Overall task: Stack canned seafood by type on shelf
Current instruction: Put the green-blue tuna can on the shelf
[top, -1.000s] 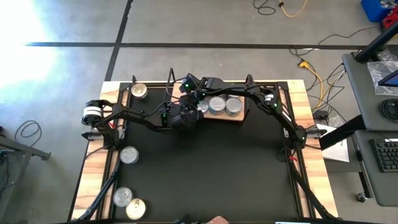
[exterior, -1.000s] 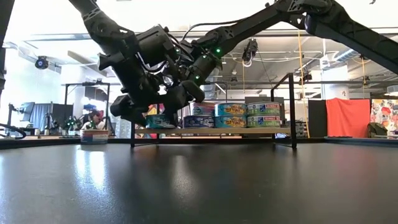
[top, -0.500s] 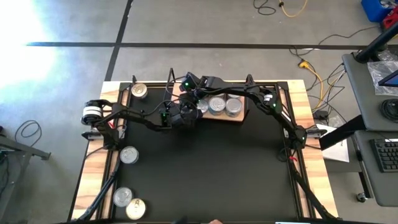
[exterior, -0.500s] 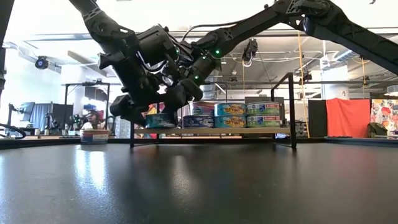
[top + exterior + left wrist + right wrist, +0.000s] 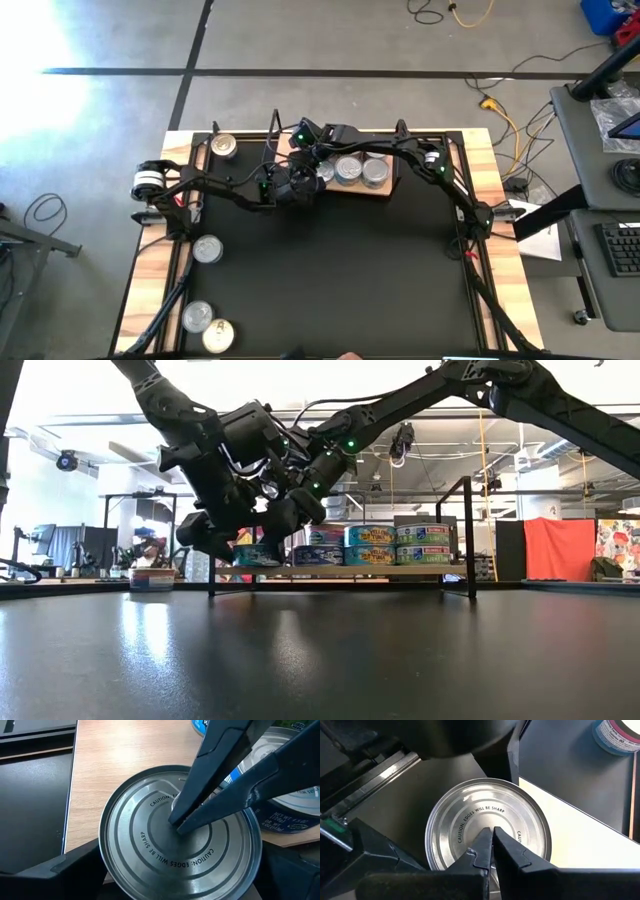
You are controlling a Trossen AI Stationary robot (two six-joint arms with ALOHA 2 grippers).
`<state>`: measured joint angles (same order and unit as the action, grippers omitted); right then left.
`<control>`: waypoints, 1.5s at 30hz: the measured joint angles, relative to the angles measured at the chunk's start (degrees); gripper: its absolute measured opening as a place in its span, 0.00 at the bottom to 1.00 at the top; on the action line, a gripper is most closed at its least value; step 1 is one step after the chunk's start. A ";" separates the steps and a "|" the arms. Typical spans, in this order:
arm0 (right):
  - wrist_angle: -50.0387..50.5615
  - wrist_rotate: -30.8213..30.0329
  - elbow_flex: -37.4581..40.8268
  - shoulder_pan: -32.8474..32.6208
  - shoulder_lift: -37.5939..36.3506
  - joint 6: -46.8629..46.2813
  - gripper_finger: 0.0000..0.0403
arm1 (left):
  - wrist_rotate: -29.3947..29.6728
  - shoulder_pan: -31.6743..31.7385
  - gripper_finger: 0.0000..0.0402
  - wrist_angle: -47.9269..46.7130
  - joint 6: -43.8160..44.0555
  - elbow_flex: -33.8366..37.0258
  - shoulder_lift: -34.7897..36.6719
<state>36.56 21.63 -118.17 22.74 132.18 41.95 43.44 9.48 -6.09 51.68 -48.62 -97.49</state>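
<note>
Loose tins [image 5: 207,249]: we see four on the table's left side, well apart from the shelf.
Left gripper [image 5: 296,187]: we find it spread wide around a silver-lidded tin [image 5: 180,845] at the shelf's left end.
Right gripper [image 5: 492,842]: clenched, tips pressing that tin's lid centre.
Shelf [image 5: 385,191]: we see labelled tins stacked to the right.
</note>
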 joint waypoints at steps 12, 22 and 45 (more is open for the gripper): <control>0.30 -0.42 0.04 0.00 0.00 -0.92 0.02 | -1.12 -0.18 0.95 -1.90 1.61 -0.33 0.00; 0.78 -0.22 0.24 0.02 -0.02 -1.36 0.02 | -7.14 -0.37 0.98 -4.66 0.63 -0.63 0.50; 0.58 -3.82 0.66 0.55 -0.09 0.02 0.02 | 13.61 -5.84 0.99 12.10 1.62 3.18 -6.65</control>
<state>37.15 17.81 -117.51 23.29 132.09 41.97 57.05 3.64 6.01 53.31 -45.44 -104.14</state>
